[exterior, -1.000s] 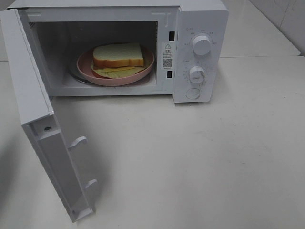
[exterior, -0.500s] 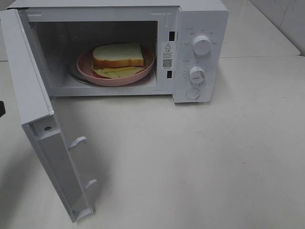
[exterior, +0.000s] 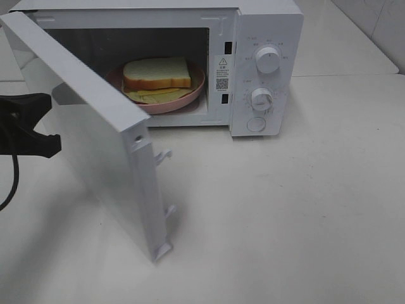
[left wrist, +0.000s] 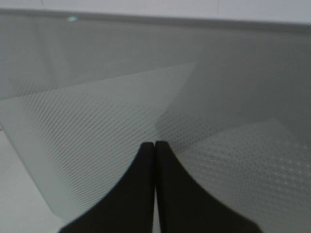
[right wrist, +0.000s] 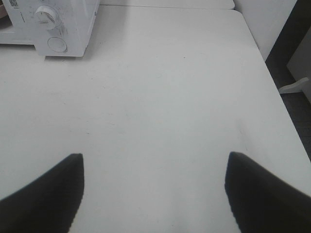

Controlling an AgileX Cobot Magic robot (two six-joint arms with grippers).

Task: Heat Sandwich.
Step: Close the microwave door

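On the white table (exterior: 304, 209), the left gripper (left wrist: 155, 145), fingers pressed together and empty, seems to touch the glass of the half-open microwave door (exterior: 95, 139), the sandwich (exterior: 156, 73) lies on the pink plate (exterior: 197, 83) inside the microwave (exterior: 285, 38), and the right gripper (right wrist: 155, 155) hangs spread wide over the table.
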